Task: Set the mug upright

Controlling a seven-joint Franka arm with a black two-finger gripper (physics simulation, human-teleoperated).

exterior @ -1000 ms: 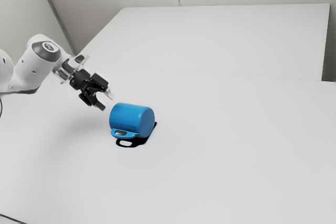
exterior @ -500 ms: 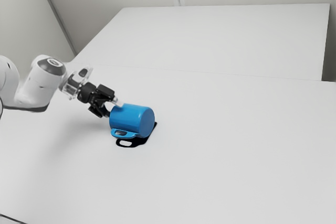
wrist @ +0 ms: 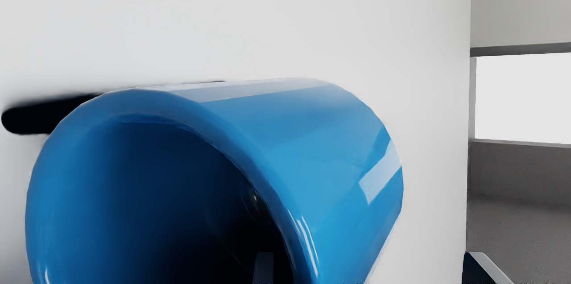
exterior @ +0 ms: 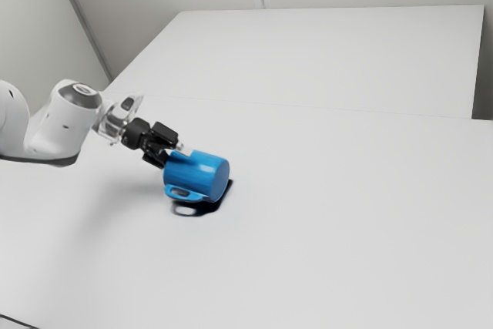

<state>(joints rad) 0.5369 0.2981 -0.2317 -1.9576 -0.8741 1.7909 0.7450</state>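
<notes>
- The blue mug (exterior: 196, 176) is on its side at the table (exterior: 347, 221), left of centre in the exterior view, mouth facing the gripper (exterior: 176, 156).
- Its handle (exterior: 185, 194) sits low on its side.
- The gripper is open, one finger (wrist: 264, 268) inside the mouth, the other (wrist: 479, 270) outside, apart from the wall.

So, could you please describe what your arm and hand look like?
My arm is white and smoothly rounded, with a dark grey joint cap and a clear-looking section before the hand. The hand is black and angular, with two fingers; one shows a pale tip.
</notes>
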